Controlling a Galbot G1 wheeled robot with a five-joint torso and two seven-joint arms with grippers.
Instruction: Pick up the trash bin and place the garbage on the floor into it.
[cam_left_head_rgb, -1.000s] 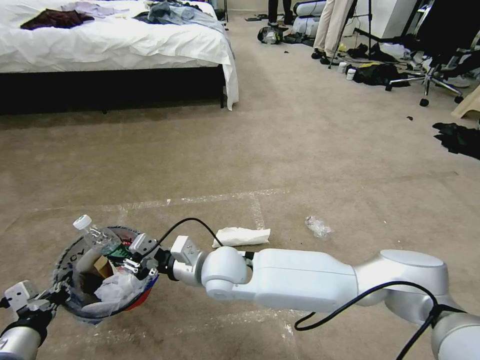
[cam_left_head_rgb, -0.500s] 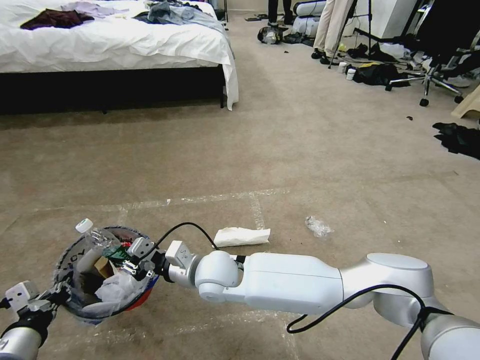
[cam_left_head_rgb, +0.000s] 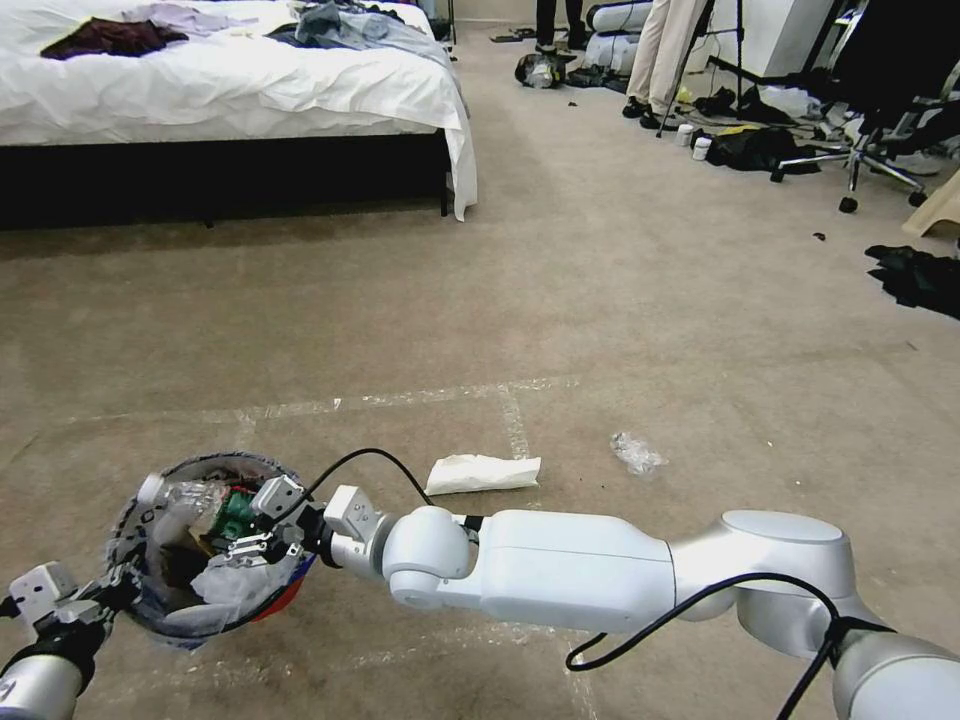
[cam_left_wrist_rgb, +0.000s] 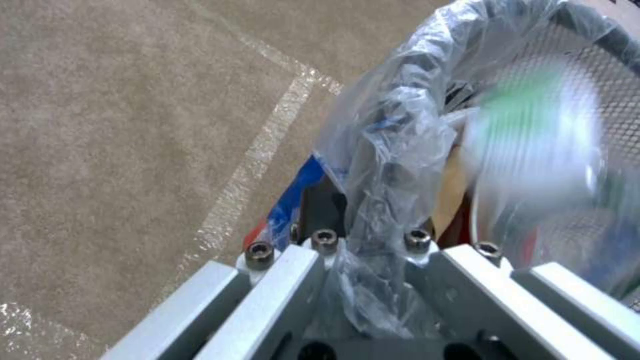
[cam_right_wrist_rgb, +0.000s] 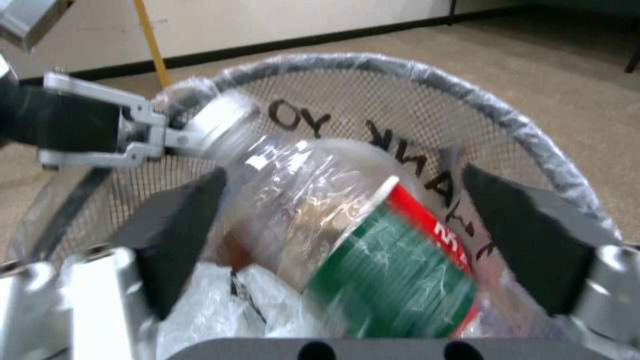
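Over the trash bin (cam_left_head_rgb: 200, 545), at the robot's front left, the right claw (cam_left_head_rgb: 255, 525) stands with its pads (cam_right_wrist_rgb: 180, 237) spread apart and a plastic bottle (cam_right_wrist_rgb: 333, 240) lying loose between them, tipped down among the bagged litter. The left claw (cam_left_head_rgb: 105, 592) is clamped on the bin's rim and liner (cam_left_wrist_rgb: 380, 165), bearing the bin just above the floor (cam_left_head_rgb: 600, 330). Judged step: depositing the bottle, release apparently made. A white slipper (cam_left_head_rgb: 483, 472) and clear wrap (cam_left_head_rgb: 636, 453) remain on the carpet; the next move calls for withdrawing the right claw clear of the liner without snagging it.
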